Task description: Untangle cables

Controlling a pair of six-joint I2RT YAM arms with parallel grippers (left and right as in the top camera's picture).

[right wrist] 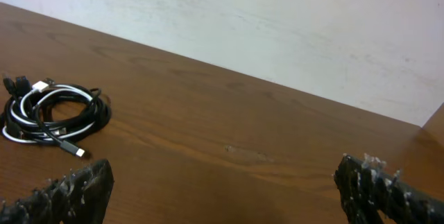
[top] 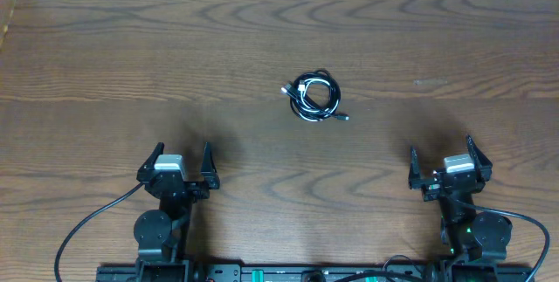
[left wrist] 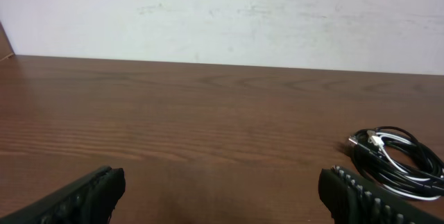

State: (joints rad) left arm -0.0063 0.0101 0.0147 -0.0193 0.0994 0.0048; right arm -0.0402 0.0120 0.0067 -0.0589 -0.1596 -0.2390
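The cables (top: 315, 97) lie as one small coiled bundle of black cords and one white cord at the middle of the wooden table. The bundle also shows at the right edge of the left wrist view (left wrist: 399, 158) and at the left of the right wrist view (right wrist: 52, 113). My left gripper (top: 181, 161) is open and empty near the front left, well short of the bundle. My right gripper (top: 449, 161) is open and empty near the front right, also apart from it.
The wooden table (top: 131, 64) runs back to a white wall (left wrist: 277, 16). A faint scuff mark (right wrist: 246, 153) lies on the wood to the right of the bundle. Thick black arm wires (top: 83, 230) loop near the front edge.
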